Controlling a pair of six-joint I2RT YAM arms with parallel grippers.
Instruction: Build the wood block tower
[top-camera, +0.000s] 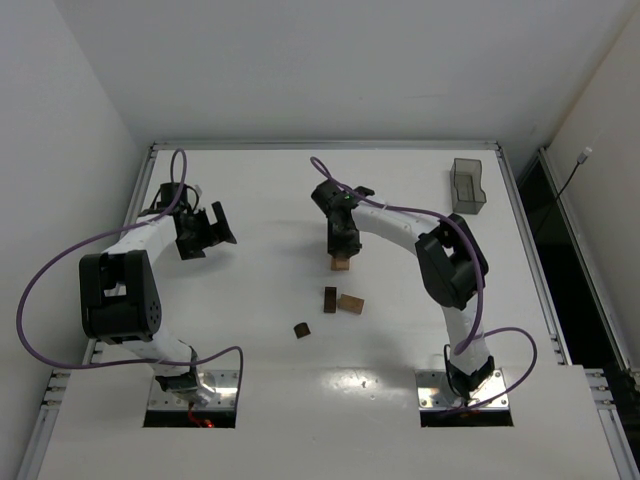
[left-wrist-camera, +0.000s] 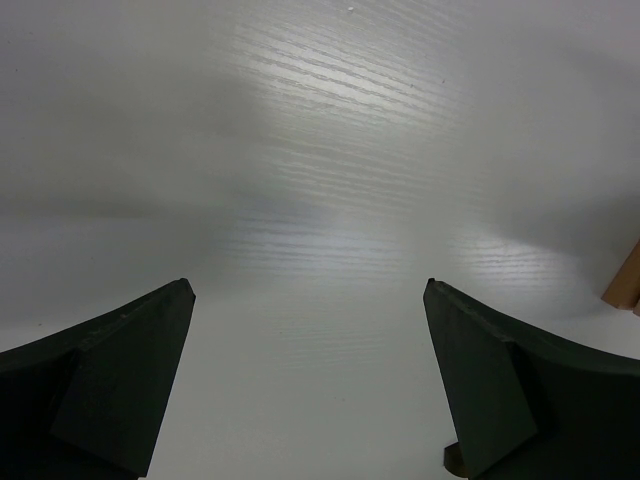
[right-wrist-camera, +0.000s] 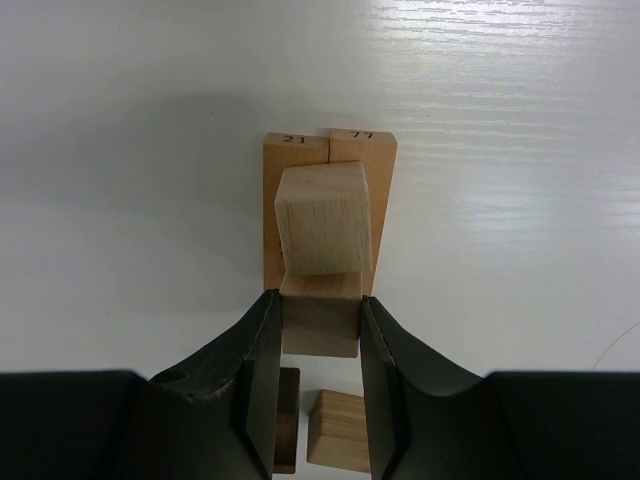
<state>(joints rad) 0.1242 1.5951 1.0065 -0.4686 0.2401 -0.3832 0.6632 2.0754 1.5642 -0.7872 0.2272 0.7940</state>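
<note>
My right gripper (right-wrist-camera: 318, 300) is shut on a light tan wood block (right-wrist-camera: 320, 325), both fingers pressed to its sides. Just past it stands the tower (top-camera: 342, 263): two tan bars (right-wrist-camera: 330, 150) lying side by side on the table with a pale cube (right-wrist-camera: 322, 220) over them. The cube's near edge covers the top of the held block. Loose wood blocks lie nearer the arm bases: a dark one (top-camera: 330, 299), a tan one (top-camera: 351, 303) and a small dark one (top-camera: 302, 329). My left gripper (top-camera: 205, 232) hangs open over bare table at the far left, nothing between its fingers (left-wrist-camera: 150, 360).
A translucent grey bin (top-camera: 468, 185) stands at the back right of the table. In the left wrist view a tan piece (left-wrist-camera: 625, 280) shows at the right edge and a dark brown bit (left-wrist-camera: 452, 460) peeks out beside the right finger.
</note>
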